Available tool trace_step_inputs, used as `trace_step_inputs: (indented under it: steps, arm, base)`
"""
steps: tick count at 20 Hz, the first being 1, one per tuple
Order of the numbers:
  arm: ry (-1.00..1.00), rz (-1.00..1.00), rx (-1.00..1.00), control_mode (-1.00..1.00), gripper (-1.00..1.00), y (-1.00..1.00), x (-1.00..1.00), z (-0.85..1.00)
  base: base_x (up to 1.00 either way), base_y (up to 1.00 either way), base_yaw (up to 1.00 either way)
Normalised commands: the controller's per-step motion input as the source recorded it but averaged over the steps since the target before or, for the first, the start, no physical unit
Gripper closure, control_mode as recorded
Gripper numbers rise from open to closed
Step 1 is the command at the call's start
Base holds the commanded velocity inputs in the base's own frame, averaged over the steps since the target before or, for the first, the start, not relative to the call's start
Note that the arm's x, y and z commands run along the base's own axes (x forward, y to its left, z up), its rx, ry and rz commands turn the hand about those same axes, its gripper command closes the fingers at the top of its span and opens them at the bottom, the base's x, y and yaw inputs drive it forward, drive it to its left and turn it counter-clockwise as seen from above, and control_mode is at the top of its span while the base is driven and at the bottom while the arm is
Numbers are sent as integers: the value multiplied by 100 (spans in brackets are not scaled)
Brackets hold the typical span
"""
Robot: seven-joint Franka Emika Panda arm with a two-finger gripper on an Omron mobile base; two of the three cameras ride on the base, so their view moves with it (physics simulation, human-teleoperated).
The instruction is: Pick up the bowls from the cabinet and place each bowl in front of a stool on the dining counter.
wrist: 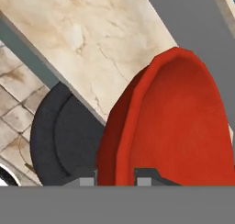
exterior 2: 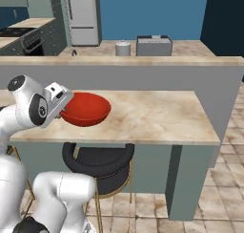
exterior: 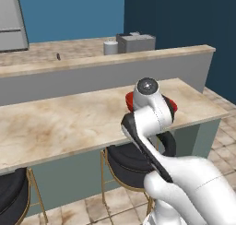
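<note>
Clenched on the near rim of the red bowl (exterior 2: 86, 109), the pincer (wrist: 114, 177) carries it just above the dining bench (exterior 2: 157, 115) over a stool (exterior 2: 97, 161); next, I judge, lower and release.

I get even, flat rendered light in all three views, bright enough to read everything, with no single lamp direction I can pick out. The marble bench (exterior 2: 157, 115) shows no hard glare and hardly any cast shadow; only its underside and the stool (exterior 2: 98, 163) seat beneath it go darker. The red bowl (exterior 2: 86, 108) has soft shading inside, darker toward its far wall. The pictures are low-resolution, with jagged edges and smeared textures, worst in the hand view. I see no lens bending at the borders.
</note>
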Motion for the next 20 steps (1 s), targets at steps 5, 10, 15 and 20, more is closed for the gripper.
trace_step_inputs:
  steps: [5, 10, 15, 20]
  arm:
    - [4, -29, -1, -100, 100, 0, 100, -40]
    - [6, -12, -3, -100, 100, 0, 67, -4]
    - [0, 0, 2, -100, 100, 3, 32, -7]
    - [0, 0, 2, -100, 100, 0, 47, -23]
  base:
    - [0, 0, 0]
    - [0, 0, 0]
    - [0, 0, 0]
    - [0, 0, 0]
